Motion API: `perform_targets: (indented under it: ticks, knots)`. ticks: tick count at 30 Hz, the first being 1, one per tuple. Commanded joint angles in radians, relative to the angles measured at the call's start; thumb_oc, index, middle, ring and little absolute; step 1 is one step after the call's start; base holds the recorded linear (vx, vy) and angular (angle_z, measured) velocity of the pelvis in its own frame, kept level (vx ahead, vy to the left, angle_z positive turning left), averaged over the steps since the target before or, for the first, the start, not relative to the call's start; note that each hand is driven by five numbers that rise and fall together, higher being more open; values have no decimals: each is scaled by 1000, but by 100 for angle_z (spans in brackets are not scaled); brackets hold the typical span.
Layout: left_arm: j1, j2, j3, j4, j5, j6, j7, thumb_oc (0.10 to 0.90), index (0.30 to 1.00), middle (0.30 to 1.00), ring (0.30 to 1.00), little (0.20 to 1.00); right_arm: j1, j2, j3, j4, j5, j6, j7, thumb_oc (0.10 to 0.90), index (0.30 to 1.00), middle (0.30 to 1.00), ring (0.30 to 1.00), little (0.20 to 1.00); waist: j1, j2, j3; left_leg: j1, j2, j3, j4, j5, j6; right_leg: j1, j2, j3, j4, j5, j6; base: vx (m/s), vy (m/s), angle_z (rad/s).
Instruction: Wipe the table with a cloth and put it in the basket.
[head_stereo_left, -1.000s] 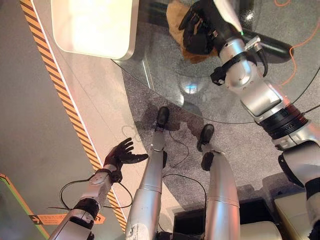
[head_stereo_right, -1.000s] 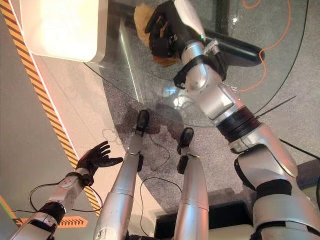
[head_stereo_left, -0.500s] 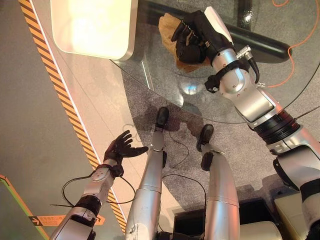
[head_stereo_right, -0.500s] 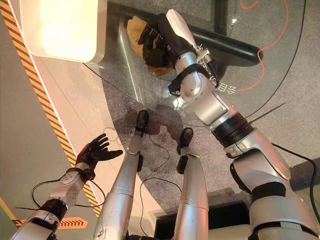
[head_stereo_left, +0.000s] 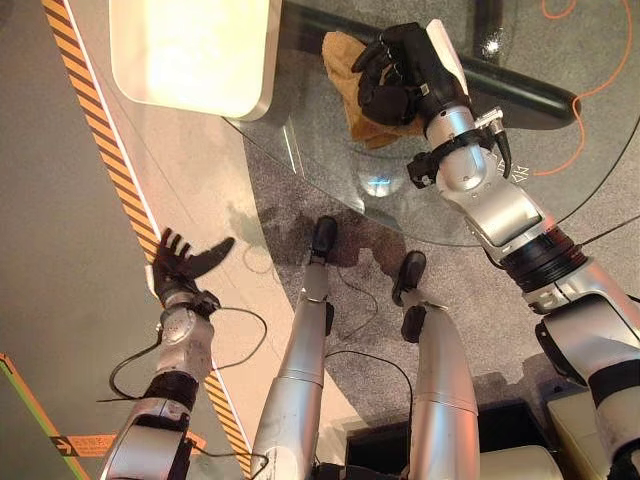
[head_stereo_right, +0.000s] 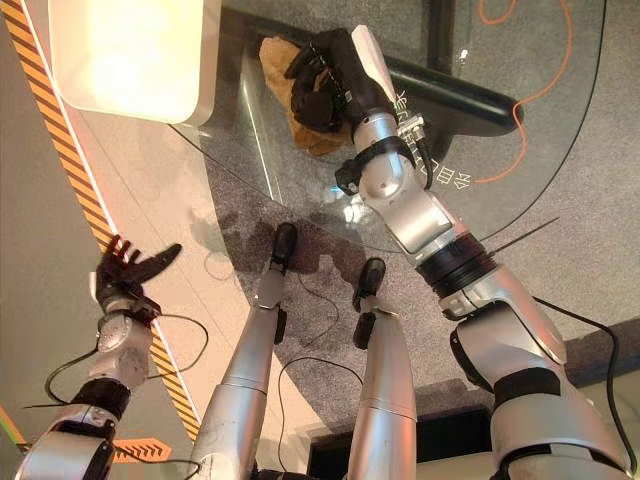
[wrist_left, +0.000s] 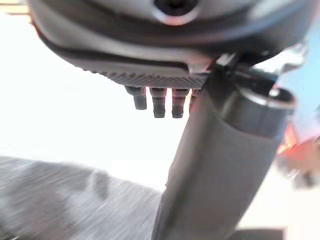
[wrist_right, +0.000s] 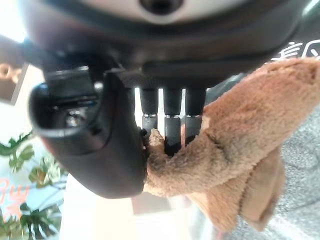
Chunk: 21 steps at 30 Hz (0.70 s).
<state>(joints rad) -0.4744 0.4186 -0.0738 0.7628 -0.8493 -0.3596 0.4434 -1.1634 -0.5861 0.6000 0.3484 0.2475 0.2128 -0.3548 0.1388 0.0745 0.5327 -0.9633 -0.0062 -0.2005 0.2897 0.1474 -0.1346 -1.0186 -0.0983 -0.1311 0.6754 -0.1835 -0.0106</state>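
Right wrist view: your right hand has fingers and thumb curled round the tan cloth, pressed on the round glass table. Risk: bunched folds may slip loose mid-wipe. Left hand, fingers spread and empty, has swung up and outward since the earlier frame.

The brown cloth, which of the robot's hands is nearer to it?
Right. The right hand grips the brown cloth on the glass table; the left hand hangs open, far off beside the table.
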Motion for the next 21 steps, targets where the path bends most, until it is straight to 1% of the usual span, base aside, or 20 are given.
perform_targets:
  ticks: [1, 3, 6, 7, 8, 11, 13, 14, 15, 18, 20, 21]
  knots:
    - [-28, 99, 93, 6, 30, -113, 196, 800, 900, 900, 900, 900, -9, 39, -71, -73, 37, -139, -65, 100, 300, 300, 300, 200, -1, -38, -13, 15, -102, 121, 111, -107, 132, 80, 75, -45, -226, 139, 3, -15, -40, 2]
    - [-56, 124, 115, 2, 52, -131, 272, 800, 900, 900, 900, 900, -2, 38, -77, -81, 50, -144, -79, 100, 300, 300, 300, 200, -4, -46, -13, 15, -100, 119, 114, -110, 132, 81, 76, -43, -227, 142, 4, -12, -41, 1]
    - [-68, 136, 124, 1, 57, -136, 299, 800, 900, 900, 900, 900, 3, 39, -80, -86, 53, -146, -85, 100, 300, 300, 300, 200, -6, -49, -13, 13, -99, 119, 116, -111, 132, 81, 76, -42, -227, 143, 4, 0, 0, 0]
    - [-94, 166, 139, 14, 69, -172, 352, 800, 900, 900, 900, 900, 15, 40, -83, -94, 59, -158, -98, 100, 300, 300, 300, 200, -11, -56, -13, 12, -95, 119, 117, -113, 130, 83, 78, -39, -230, 147, 6, 0, 0, 0]
    - [-111, 184, 149, 16, 89, -191, 391, 800, 900, 900, 900, 900, 24, 42, -87, -101, 62, -164, -104, 100, 300, 300, 300, 200, -15, -61, -13, 9, -93, 118, 120, -115, 129, 82, 79, -36, -230, 148, 7, 0, 0, 0]
    - [-141, 220, 163, 11, 128, -220, 451, 800, 900, 900, 900, 900, 37, 41, -95, -104, 67, -181, -109, 100, 300, 300, 300, 200, -20, -66, -13, 14, -89, 119, 121, -119, 127, 87, 81, -31, -232, 148, 8, -7, -1, -3]
    - [-147, 224, 164, 7, 148, -229, 467, 800, 900, 900, 900, 900, 39, 41, -97, -105, 67, -183, -110, 100, 300, 300, 300, 200, -21, -67, -13, 15, -88, 119, 121, -119, 126, 89, 82, -30, -233, 148, 9, 0, 0, 0]
    - [-166, 251, 169, -24, 191, -243, 506, 800, 900, 900, 900, 900, 55, 39, -106, -109, 67, -196, -116, 100, 300, 300, 300, 200, -22, -69, -13, 13, -87, 120, 124, -122, 126, 90, 81, -29, -235, 151, 11, 0, 0, 0]
    - [-177, 267, 171, -48, 218, -252, 521, 800, 900, 900, 900, 900, 64, 38, -110, -112, 65, -205, -124, 100, 300, 300, 300, 200, -21, -71, -13, 12, -87, 119, 125, -124, 125, 92, 80, -29, -238, 151, 12, -11, -32, -2]
    - [-183, 289, 175, -116, 319, -266, 557, 800, 900, 900, 900, 900, 92, 34, -131, -132, 60, -215, -132, 100, 300, 300, 300, 200, -19, -75, -13, 12, -88, 116, 127, -127, 126, 96, 79, -28, -240, 153, 15, 0, -36, 0]
    - [-192, 292, 176, -161, 343, -266, 568, 800, 900, 900, 900, 900, 108, 33, -144, -144, 58, -218, -134, 100, 300, 300, 300, 200, -18, -76, -13, 12, -88, 114, 129, -130, 127, 96, 78, -28, -238, 153, 17, 1, -17, 0]
    - [-198, 292, 176, -183, 369, -278, 571, 800, 900, 900, 900, 900, 119, 35, -153, -151, 52, -223, -135, 100, 300, 300, 300, 200, -18, -77, -13, 12, -89, 114, 130, -132, 127, 97, 77, -28, -237, 153, 19, 0, 0, 0]
